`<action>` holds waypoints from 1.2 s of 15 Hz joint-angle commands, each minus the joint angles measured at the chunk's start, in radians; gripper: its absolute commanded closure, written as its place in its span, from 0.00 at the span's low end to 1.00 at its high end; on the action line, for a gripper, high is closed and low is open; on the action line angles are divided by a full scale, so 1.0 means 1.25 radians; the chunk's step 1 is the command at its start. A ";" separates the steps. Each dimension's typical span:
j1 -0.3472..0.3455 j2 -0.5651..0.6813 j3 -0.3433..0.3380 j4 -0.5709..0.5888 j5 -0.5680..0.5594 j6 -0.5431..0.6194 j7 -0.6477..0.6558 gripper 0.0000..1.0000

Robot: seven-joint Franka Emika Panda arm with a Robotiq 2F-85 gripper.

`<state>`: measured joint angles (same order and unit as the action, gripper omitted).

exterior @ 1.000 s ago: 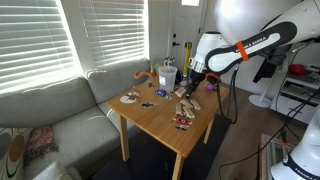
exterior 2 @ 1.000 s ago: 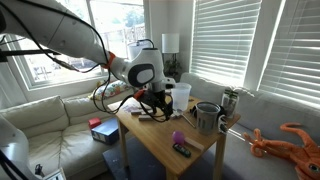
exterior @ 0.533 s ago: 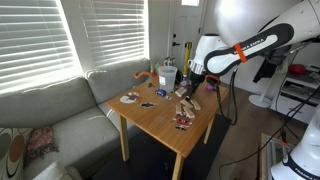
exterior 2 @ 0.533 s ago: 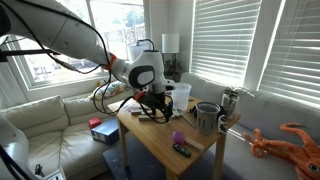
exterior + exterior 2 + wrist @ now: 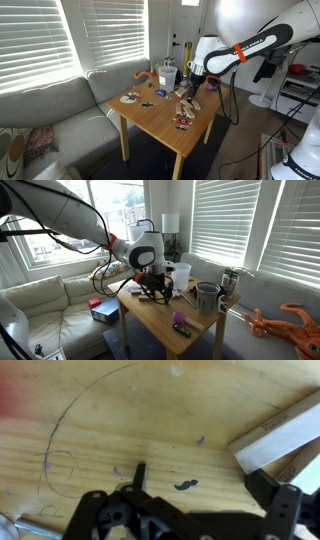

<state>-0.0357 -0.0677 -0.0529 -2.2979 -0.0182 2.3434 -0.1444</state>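
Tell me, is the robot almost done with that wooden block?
Not close, I think. Nothing looks done: the wooden block lies flat on the table, untouched. In hand: the hand hangs open, low over the table beside the block, holding nothing. Left, probably: gripping the block.

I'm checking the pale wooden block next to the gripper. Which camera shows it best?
The wrist view: the pale wooden block shows close up at its right edge, lying on the table. In both exterior views the pieces below the gripper show much smaller.
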 commanded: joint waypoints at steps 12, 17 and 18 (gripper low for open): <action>-0.007 -0.021 -0.007 0.008 0.017 -0.119 -0.014 0.00; -0.009 -0.034 -0.010 0.002 0.022 -0.157 0.001 0.00; -0.010 -0.037 -0.010 0.000 0.025 -0.164 0.007 0.00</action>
<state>-0.0432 -0.0848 -0.0618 -2.2839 -0.0154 2.1851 -0.1506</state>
